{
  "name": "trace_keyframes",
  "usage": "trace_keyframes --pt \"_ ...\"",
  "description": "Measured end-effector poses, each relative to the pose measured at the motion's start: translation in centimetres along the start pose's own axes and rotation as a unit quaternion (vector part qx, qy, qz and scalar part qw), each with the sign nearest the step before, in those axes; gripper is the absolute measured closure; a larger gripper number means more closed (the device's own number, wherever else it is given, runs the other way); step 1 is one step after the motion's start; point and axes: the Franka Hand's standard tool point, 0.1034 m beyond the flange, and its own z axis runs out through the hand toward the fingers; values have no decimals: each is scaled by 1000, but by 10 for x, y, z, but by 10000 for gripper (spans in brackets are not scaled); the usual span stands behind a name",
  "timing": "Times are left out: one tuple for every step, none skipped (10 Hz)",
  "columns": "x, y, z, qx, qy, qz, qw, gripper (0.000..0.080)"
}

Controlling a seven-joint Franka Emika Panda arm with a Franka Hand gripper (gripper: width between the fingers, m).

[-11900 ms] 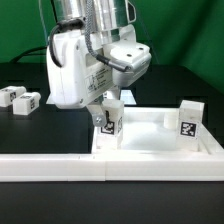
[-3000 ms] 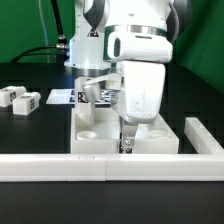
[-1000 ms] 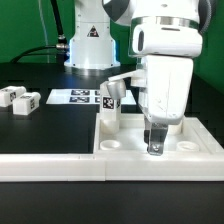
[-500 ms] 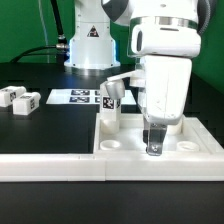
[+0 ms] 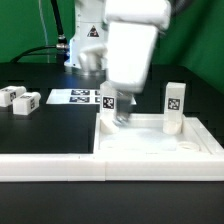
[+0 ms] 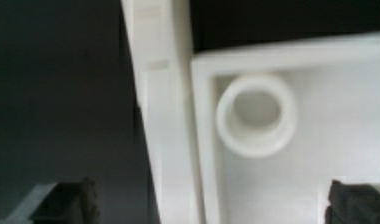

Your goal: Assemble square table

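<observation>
The white square table top (image 5: 160,143) lies at the exterior view's right, against the fence. Two tagged white legs stand upright in its back sockets, one on the left (image 5: 108,103) and one on the right (image 5: 174,107). My gripper (image 5: 121,118) hangs blurred over the top's back left part, beside the left leg. In the wrist view my gripper (image 6: 212,203) is open and empty, with the top's rim (image 6: 166,120) and a round corner socket (image 6: 254,115) beneath it. Two loose legs (image 5: 20,99) lie at the far left.
The long white fence (image 5: 60,165) runs along the front of the table. The marker board (image 5: 75,97) lies flat behind the top, near the robot base. The arm's white body (image 5: 130,45) stands above the top's left half.
My gripper has left the table top's front rim and moved up and back toward the left leg. The right leg, hidden behind the arm before, now shows.
</observation>
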Motion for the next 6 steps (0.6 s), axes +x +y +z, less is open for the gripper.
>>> trace_keyframes --pt "-7 3 -5 -3 -1 40 999 150" --pt "-6 1 -1 0 -2 83 997 150" --pt "-5 0 0 0 -2 119 993 150" --pt "-4 0 0 0 -2 157 988 150" --pt "-4 0 0 0 -2 184 983 150" --pt "-9 -1 1 1 0 201 980 150"
